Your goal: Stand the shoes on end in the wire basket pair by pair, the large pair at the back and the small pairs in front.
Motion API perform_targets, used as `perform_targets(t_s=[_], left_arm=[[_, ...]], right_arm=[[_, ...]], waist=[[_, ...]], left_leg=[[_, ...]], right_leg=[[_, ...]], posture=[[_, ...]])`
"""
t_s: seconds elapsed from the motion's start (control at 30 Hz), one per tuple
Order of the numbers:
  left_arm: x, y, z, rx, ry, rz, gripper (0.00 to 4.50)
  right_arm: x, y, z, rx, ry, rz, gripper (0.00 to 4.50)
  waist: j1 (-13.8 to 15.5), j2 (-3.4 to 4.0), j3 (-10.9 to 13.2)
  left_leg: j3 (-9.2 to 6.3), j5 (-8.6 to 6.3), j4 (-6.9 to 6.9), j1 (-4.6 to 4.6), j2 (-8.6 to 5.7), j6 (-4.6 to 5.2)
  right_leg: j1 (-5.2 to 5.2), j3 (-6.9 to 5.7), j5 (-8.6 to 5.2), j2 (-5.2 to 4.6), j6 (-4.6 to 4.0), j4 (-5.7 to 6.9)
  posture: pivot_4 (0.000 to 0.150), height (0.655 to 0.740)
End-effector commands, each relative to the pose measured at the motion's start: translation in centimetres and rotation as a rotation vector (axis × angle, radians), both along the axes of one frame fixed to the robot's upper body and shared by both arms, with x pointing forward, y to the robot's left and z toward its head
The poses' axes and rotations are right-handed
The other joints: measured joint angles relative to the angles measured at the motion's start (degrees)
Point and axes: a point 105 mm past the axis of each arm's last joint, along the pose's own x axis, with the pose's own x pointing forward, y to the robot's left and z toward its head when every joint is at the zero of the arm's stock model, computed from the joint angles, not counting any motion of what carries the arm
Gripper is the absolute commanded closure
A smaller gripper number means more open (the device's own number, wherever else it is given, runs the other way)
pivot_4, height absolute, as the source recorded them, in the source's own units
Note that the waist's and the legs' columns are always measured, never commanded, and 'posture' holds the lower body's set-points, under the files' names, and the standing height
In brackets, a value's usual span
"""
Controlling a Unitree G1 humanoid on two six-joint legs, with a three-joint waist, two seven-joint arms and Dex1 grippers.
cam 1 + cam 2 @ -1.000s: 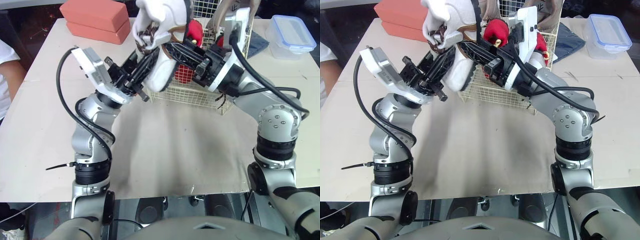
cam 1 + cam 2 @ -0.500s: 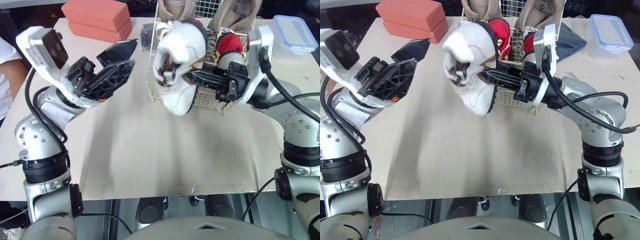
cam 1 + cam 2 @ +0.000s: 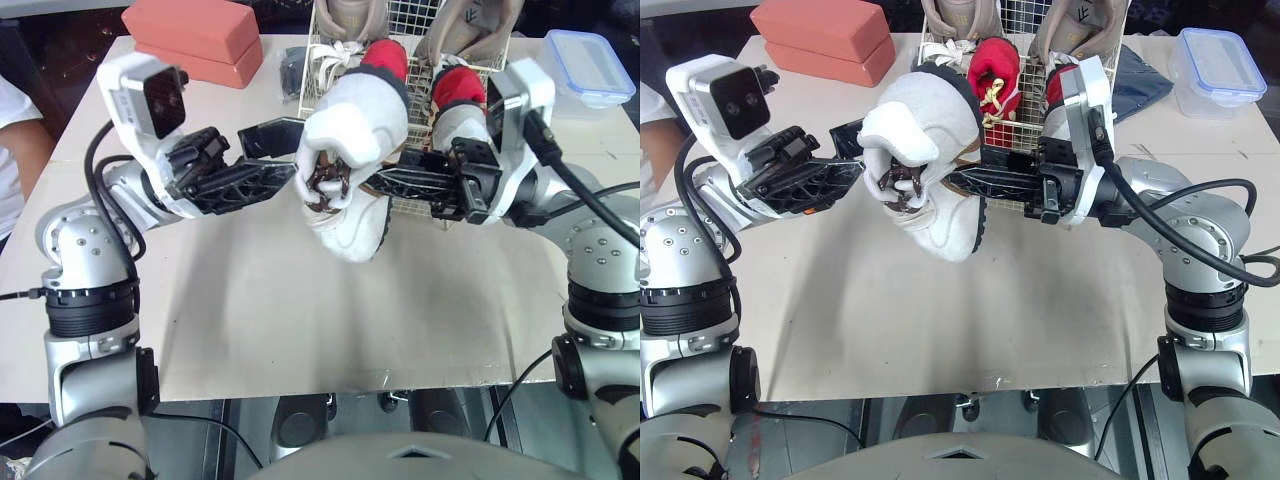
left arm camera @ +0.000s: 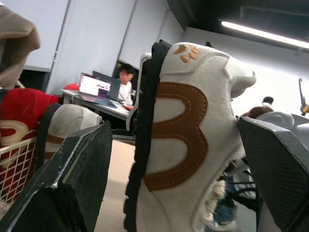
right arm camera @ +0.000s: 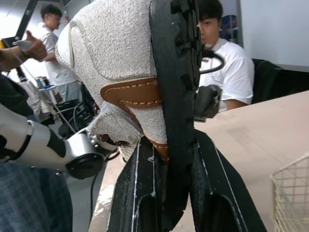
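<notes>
A white shoe (image 3: 355, 120) with brown trim and a black sole hangs above the table in front of the wire basket (image 3: 405, 20). My right gripper (image 3: 375, 185) is shut on its sole edge, seen close in the right wrist view (image 5: 169, 145). My left gripper (image 3: 296, 150) is open, one finger on each side of the shoe without touching it; in the left wrist view the shoe (image 4: 188, 130) sits between its fingers (image 4: 72, 179). In the basket two large tan shoes (image 3: 340, 12) stand at the back, with two red shoes (image 3: 385, 55) and another white shoe (image 4: 65, 125) in front.
Two salmon boxes (image 3: 195, 35) lie at the back left of the table. A lidded plastic tub (image 3: 585, 65) and a dark cloth (image 3: 1140, 75) are at the back right. A person's arm (image 3: 20, 140) shows at the left edge. The beige table (image 3: 330, 310) spreads in front.
One second ago both grippers were at the shoe by the basket. The left let go and swung away, and has now returned around it. The right kept hold and lowered the shoe.
</notes>
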Motion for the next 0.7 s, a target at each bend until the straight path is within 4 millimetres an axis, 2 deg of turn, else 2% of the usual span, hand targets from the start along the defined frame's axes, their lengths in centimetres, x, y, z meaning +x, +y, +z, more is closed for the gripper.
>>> perform_targets(t_s=[0.03, 0.27, 0.53, 0.63, 0.7], left_arm=[[0.0, -0.1, -0.2, 0.038, -0.022, -0.034, 0.06], [-0.5, -1.3, -0.6, 0.055, -0.029, -0.14, 0.06], [-0.3, -2.1, -0.2, 0.037, -0.038, -0.171, 0.06], [-0.3, -2.0, 0.1, 0.011, -0.027, -0.181, 0.73], [-0.4, -1.9, 0.1, 0.014, -0.021, -0.191, 1.6]], right_arm=[[-1.9, 0.5, 1.1, 0.014, -0.059, 0.093, 4.5], [-2.5, 1.5, 1.1, 0.004, -0.051, 0.135, 4.5], [-2.6, 1.7, 0.6, -0.001, -0.038, 0.145, 4.5], [-2.5, 1.6, 0.4, -0.002, -0.032, 0.134, 4.5], [-2.5, 1.5, 0.3, -0.003, -0.029, 0.125, 4.5]], waist=[[-0.05, 0.0, 0.0], [-0.07, 0.0, 0.0], [-0.05, 0.0, 0.0], [-0.08, 0.0, 0.0], [-0.08, 0.01, 0.0]], left_leg=[[0.01, 0.0, 0.0, 0.0, 0.0, 0.0], [0.0, 0.0, -0.01, 0.0, 0.01, 0.0], [-0.01, 0.0, 0.0, -0.01, 0.01, 0.0], [0.0, 0.0, 0.0, 0.0, 0.01, 0.0], [-0.01, 0.0, 0.0, -0.01, 0.01, 0.0]], right_leg=[[0.0, 0.0, 0.0, 0.0, 0.0, -0.01], [0.0, 0.01, 0.0, 0.0, 0.0, 0.0], [0.0, 0.02, 0.0, 0.0, 0.0, 0.0], [0.0, 0.03, 0.0, 0.0, 0.0, 0.0], [0.0, 0.03, 0.0, 0.0, 0.0, 0.0]], posture=[[0.15, 0.686], [0.15, 0.686], [0.15, 0.686], [0.15, 0.686], [0.15, 0.686]])
